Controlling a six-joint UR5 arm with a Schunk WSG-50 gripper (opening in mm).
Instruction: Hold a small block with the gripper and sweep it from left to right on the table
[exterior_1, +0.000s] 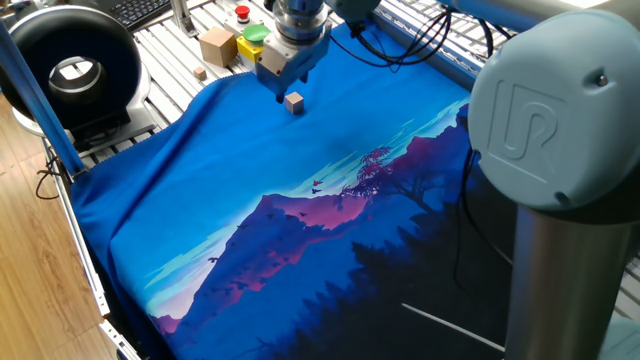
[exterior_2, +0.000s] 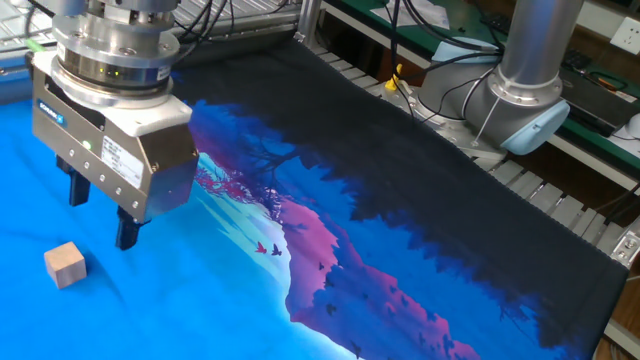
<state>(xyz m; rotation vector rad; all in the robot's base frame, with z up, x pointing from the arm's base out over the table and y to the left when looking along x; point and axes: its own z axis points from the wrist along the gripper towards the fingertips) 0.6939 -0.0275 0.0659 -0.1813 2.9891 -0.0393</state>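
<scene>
The small block (exterior_1: 293, 101) is a tiny tan wooden cube lying on the blue cloth table (exterior_1: 300, 220) near its far edge. It also shows at the lower left of the other fixed view (exterior_2: 65, 264). The gripper (exterior_2: 101, 215) hangs above the cloth, beside and above the block, not touching it. Its two black fingers (exterior_2: 127, 230) stand apart with nothing between them. In one fixed view the gripper (exterior_1: 284, 93) sits just behind the block.
A larger tan box (exterior_1: 216, 45), a yellow box with a green button (exterior_1: 250, 40) and a red button (exterior_1: 241, 13) stand on the slatted metal behind the cloth. A black round device (exterior_1: 72, 65) sits at the left. The robot's base (exterior_2: 520, 100) stands at the right.
</scene>
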